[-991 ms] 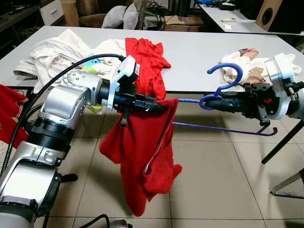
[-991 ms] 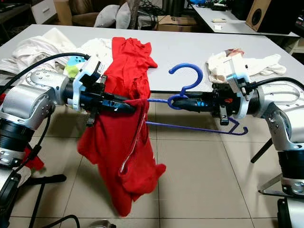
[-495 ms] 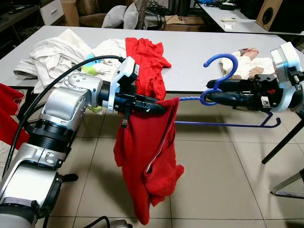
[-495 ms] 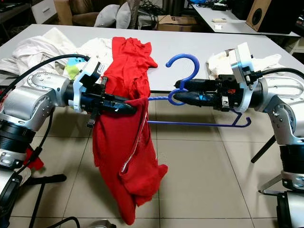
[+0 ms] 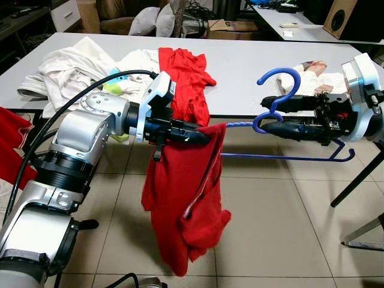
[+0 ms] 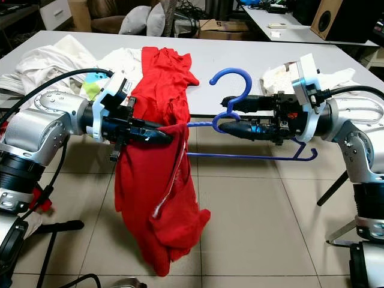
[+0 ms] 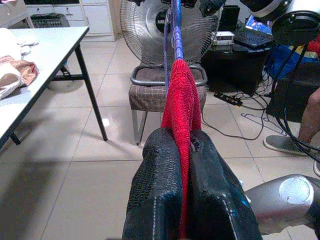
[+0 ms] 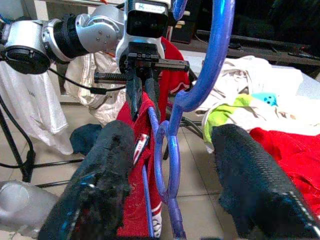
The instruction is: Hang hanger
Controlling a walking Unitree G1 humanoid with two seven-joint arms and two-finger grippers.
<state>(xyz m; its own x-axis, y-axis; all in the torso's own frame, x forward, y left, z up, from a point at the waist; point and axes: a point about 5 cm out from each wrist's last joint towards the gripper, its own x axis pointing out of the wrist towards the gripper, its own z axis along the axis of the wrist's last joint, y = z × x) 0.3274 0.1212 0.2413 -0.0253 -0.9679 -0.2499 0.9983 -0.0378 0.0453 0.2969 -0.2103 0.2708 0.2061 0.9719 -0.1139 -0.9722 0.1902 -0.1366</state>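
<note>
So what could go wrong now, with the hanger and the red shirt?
The right gripper has its fingers spread apart around the blue hanger, so the hanger could slip and fall to the floor. The left gripper pinches the hanger's arm together with the red shirt, which hangs heavily below; it might slide out, or slide off the hanger's end.
</note>
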